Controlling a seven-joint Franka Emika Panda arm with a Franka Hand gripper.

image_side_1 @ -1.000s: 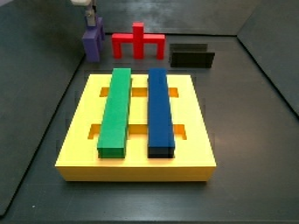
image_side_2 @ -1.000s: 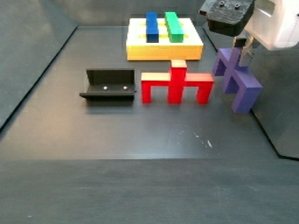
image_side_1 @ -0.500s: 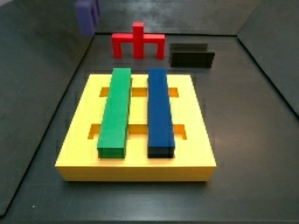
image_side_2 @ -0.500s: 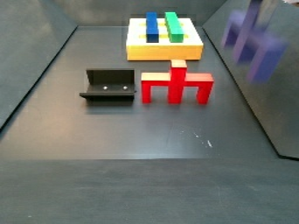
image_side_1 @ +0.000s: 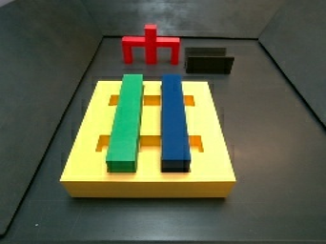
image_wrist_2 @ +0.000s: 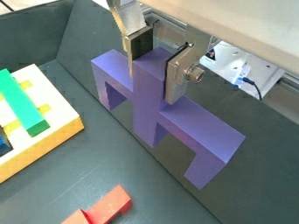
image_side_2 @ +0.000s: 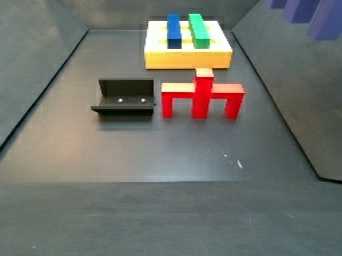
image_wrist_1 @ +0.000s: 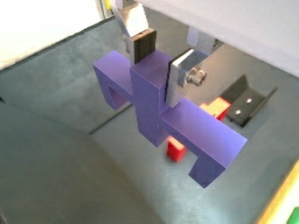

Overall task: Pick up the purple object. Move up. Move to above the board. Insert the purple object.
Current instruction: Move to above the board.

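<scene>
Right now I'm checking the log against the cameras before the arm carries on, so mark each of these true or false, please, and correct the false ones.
1. The gripper is shut on the purple object. True: in both wrist views the fingers clamp its central stem.
2. The purple object stands on the floor beside the red piece. False: it hangs in the air, showing only at the top edge of a side view.
3. The board carries a green bar and a blue bar. True.
4. The red piece sits on the board. False: it stands on the floor, apart from the board.
5. The fixture lies on the board. False: it stands on the floor beside the red piece.
</scene>
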